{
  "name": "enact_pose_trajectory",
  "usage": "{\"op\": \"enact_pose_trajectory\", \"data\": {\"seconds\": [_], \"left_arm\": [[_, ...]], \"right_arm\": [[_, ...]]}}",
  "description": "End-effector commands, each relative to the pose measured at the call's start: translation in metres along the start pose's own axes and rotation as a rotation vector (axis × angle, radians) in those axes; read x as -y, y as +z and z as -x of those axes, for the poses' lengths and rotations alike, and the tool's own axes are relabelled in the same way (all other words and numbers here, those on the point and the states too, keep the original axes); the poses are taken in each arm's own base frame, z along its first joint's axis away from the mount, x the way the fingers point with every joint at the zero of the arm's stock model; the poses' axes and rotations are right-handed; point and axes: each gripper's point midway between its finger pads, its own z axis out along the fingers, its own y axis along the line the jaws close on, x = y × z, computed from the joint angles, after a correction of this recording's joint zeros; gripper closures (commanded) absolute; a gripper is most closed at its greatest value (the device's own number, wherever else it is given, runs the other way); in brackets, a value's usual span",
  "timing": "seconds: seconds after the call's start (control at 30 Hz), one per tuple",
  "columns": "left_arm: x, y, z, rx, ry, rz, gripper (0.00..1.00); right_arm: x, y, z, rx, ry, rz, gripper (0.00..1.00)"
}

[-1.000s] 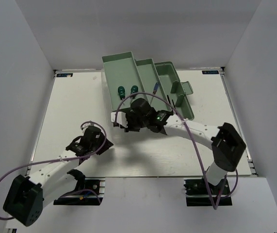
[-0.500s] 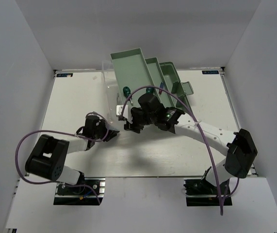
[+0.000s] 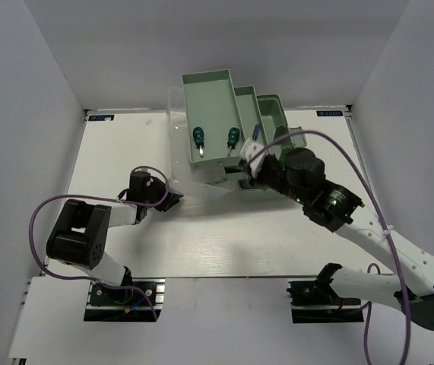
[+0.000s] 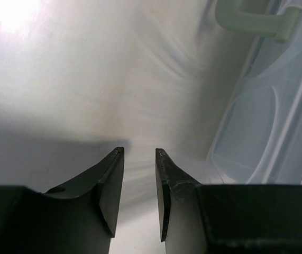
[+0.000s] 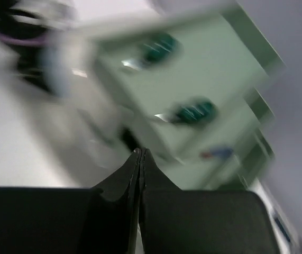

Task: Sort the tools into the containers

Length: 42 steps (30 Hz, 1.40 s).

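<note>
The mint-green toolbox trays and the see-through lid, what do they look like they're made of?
Pale mint-green toolbox trays: most likely moulded plastic, smooth with a soft sheen; the uniform colour, thin walls and rounded rims suggest it. Translucent lid: probably clear, slightly frosted plastic; the white table shows faintly through it, and it has moulded ribs.

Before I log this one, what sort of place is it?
Probably a lab robot enclosure: plain white walls around a white table, cabled arms bolted at its near edge, one mint toolbox as prop.
</note>
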Motion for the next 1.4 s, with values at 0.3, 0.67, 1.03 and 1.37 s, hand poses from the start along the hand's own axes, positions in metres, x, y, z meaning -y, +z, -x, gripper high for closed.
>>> {"op": "enact_pose_trajectory", "data": {"seconds": [0.3, 0.67, 1.03, 1.37], "left_arm": [[0.123, 0.01, 0.068, 0.09, 0.185, -0.311, 0.6], [0.18, 0.004, 0.076, 0.062, 0.291, -0.51, 0.62], [0.267, 0.001, 0.022, -0.237, 0.516, -0.883, 0.63], [0.289, 0.004, -0.025, -0.393, 0.578, -0.934, 0.63]], "right_arm": [[0.138, -0.052, -0.224, -0.656, 0.671, -0.597, 0.37], [0.12, 0.005, -0.321, -0.814, 1.055, -0.329, 0.43], [0.103, 0.027, -0.311, -0.732, 1.027, -0.09, 1.0], [0.075, 0.036, -0.283, -0.685, 0.952, 0.068, 0.82]]}}
